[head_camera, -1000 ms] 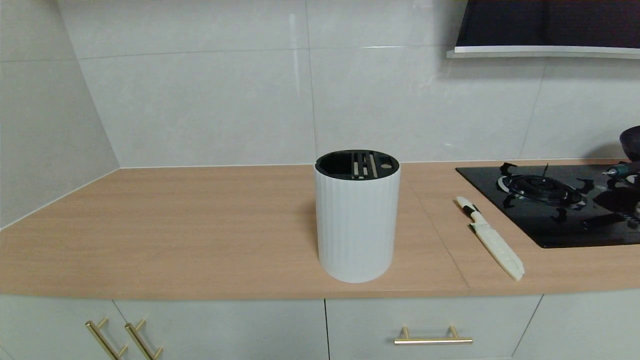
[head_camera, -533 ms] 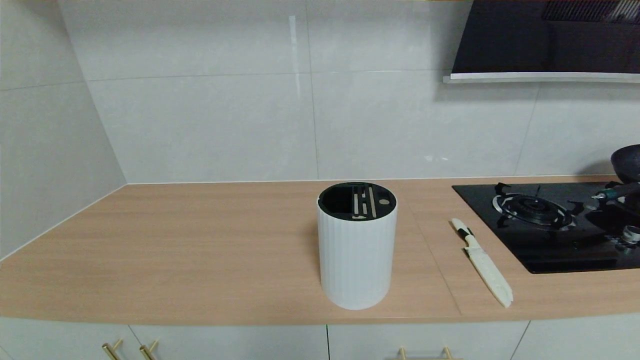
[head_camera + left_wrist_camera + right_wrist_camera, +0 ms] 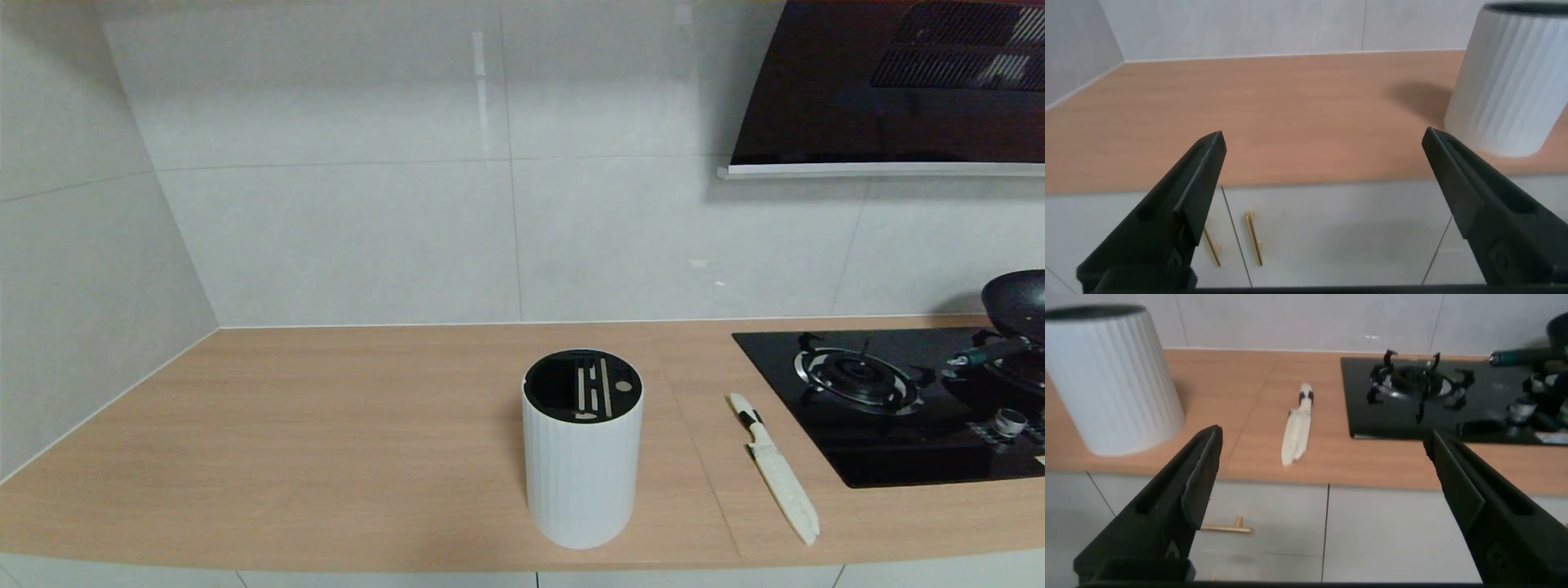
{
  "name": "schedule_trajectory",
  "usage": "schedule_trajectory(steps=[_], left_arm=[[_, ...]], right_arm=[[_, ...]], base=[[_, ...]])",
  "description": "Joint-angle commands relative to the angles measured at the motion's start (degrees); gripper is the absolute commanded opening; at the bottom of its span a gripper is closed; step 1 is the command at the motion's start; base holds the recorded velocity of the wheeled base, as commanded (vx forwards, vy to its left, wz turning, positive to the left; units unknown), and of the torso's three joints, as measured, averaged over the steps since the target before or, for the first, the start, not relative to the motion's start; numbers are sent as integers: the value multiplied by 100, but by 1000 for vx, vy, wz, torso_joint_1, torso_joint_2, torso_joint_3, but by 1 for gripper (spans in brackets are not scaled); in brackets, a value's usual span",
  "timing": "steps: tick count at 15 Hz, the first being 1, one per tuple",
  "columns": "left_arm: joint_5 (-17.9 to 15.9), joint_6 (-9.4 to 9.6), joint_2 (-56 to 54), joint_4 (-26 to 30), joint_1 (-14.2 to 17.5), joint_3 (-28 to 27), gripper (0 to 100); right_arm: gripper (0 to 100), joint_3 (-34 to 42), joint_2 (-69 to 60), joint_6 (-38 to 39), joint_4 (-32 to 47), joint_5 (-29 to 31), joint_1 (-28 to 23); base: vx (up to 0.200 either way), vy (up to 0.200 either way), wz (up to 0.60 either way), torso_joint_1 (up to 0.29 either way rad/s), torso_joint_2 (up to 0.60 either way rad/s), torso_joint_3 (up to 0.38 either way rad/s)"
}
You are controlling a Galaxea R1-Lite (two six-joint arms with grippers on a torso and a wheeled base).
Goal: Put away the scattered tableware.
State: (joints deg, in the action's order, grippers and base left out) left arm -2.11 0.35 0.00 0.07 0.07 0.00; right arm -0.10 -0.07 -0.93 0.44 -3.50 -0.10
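On the left, our left gripper [image 3: 1321, 143] sits in front of the counter's near edge with its two dark fingers spread wide and nothing between them. It faces the bare stretch of wooden countertop [image 3: 326, 441] left of the holder, above two brass cabinet handles [image 3: 1253, 237].

Towards the middle, the white ribbed holder [image 3: 582, 465] stands upright near the counter's front edge. Its black top insert has an open compartment on the left, narrow slots in the middle and a small round hole on the right.

To its right lies the knife [image 3: 771, 467], flat on the counter between the holder and the black hob [image 3: 890, 445], touching neither. Its cream handle with a black band points to the far side, and its pale blade runs towards the near right.

Our right gripper [image 3: 1323, 439], also in front of the counter's edge, has its fingers wide apart and empty, and it faces the knife.

On the far right a dark pan [image 3: 1016, 300] sits on the hob, under the range hood [image 3: 816, 98].
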Motion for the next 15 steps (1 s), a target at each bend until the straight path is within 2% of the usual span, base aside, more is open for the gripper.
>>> schedule_trajectory(steps=[1,6,13,15], left_arm=[[0,0,0,1,1,0,100],[0,0,0,1,1,0,100],[0,0,0,1,1,0,100],[0,0,0,1,1,0,100]], right_arm=[[100,1,7,-4,0,-2,1],[100,1,7,-4,0,-2,1],[100,10,16,-145,-18,-54,1],[100,1,16,-162,-18,121,1]], base=[[0,0,0,227,-491,-266],[0,0,0,173,-357,-190],[0,0,0,5,-7,-3],[0,0,0,0,0,0]])
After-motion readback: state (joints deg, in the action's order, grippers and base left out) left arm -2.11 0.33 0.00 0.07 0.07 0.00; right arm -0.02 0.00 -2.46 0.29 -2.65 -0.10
